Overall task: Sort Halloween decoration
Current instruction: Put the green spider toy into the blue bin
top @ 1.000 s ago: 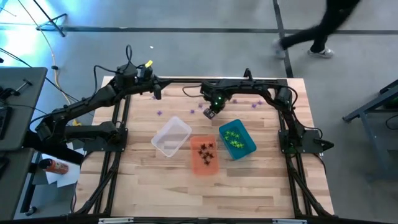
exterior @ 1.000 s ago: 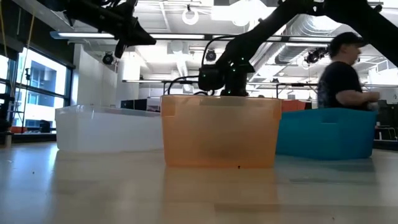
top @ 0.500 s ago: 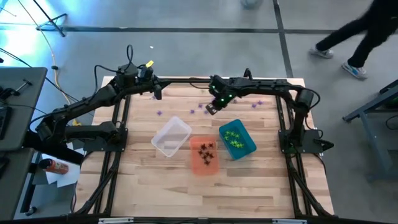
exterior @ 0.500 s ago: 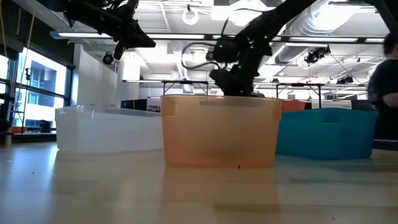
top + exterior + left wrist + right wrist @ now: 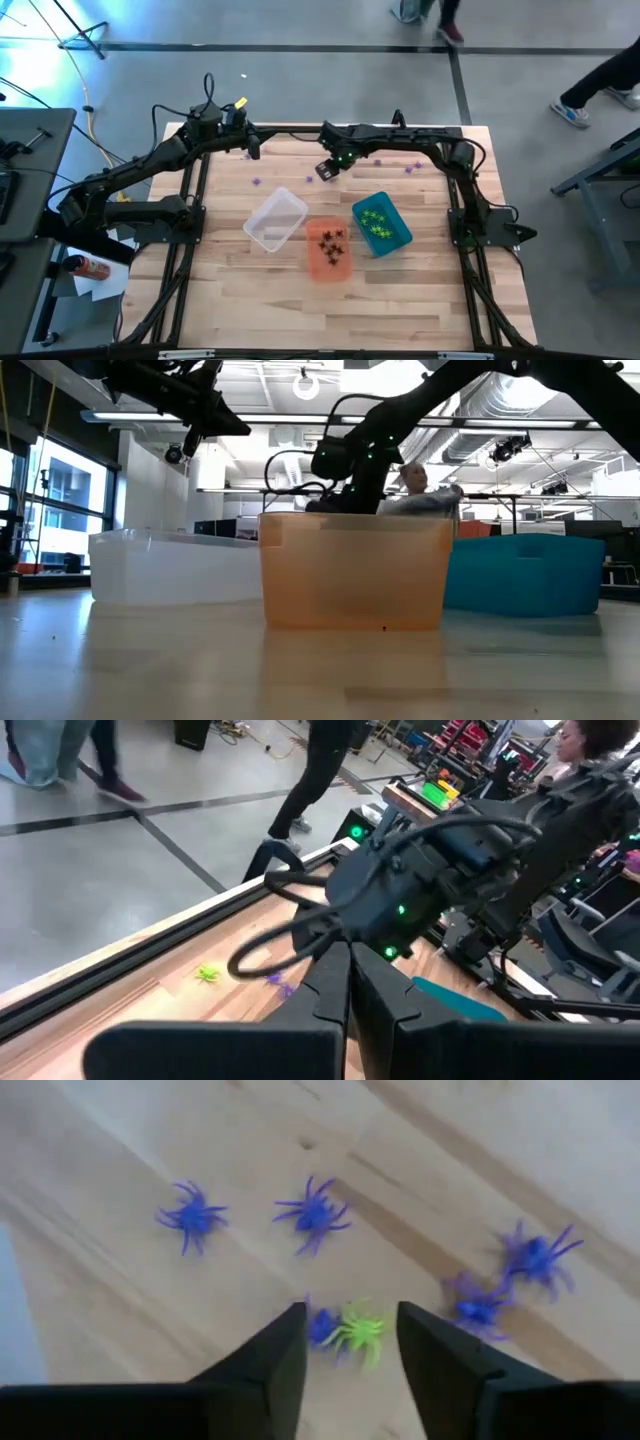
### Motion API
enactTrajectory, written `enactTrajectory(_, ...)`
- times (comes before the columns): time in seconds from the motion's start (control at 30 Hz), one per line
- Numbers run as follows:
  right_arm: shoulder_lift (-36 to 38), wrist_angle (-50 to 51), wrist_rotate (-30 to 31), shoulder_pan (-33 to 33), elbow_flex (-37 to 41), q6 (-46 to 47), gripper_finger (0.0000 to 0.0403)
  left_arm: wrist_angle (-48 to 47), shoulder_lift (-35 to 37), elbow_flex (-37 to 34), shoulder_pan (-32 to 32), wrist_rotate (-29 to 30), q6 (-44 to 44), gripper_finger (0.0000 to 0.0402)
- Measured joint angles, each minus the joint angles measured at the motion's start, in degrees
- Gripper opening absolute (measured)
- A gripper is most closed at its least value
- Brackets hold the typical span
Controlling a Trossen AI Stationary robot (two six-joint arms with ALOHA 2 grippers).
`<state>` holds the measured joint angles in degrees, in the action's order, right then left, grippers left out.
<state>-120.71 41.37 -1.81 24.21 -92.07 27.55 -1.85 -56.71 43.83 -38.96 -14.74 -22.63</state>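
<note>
A: Change since earlier frame? Right gripper (image 5: 325,171) shifted leftward over the worktop (image 5: 400,300), fingers apart, straddling a green spider (image 5: 358,1332) beside a purple spider (image 5: 322,1325).

B: Progress? Teal bin (image 5: 381,224) holds green ones, orange bin (image 5: 328,249) black; clear bin (image 5: 276,219) looks empty (purples remain scattered). Left gripper (image 5: 253,151) waits closed at the far edge.

One camera hangs overhead, looking straight down on the whole table (image 5: 250,310) and surrounding floor. Another sits at tabletop level, close against the orange bin (image 5: 352,570), facing the room. Each wrist camera looks past its own fingers: the right close above the wood, the left toward the other arm.
</note>
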Motion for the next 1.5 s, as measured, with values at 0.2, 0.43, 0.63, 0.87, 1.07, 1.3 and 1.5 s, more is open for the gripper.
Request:
enactTrajectory(0.2, -1.85, 0.45, 2.92, -0.26, 0.06, 3.95, 0.0177, 0.11, 0.02, 0.0, 0.0, -0.02, -0.94, 0.0)
enactTrajectory(0.43, -3.51, 0.0, 3.05, -0.67, 0.06, 7.08, 0.0177, 0.13, 0.02, 0.0, 0.02, -0.04, -1.34, 0.0)
enactTrajectory(0.63, -3.73, 0.17, 2.82, -1.37, 0.06, 9.35, 0.0177, 0.07, 0.02, 0.0, 0.02, -0.07, -1.32, 0.0)
enactTrajectory(0.87, -3.73, 2.14, 2.85, -1.51, 0.06, 9.68, 0.0158, 0.02, 0.02, 0.0, 0.02, -0.07, -0.77, 0.0)
enactTrajectory(1.07, -3.73, 2.08, 4.9, -1.44, 0.06, 8.42, 0.0057, 0.0, 0.02, 0.0, 0.02, -0.09, -0.22, 0.0)
enactTrajectory(1.3, -3.13, 1.79, 4.79, -1.31, 0.06, 6.02, 0.0021, -0.02, 0.02, 0.0, 0.02, -0.07, -0.18, 0.0)
enactTrajectory(1.5, -1.71, 1.89, 4.27, -0.47, 0.06, 3.16, 0.0006, -0.04, 0.02, 0.0, 0.02, -0.07, -0.11, 0.0)
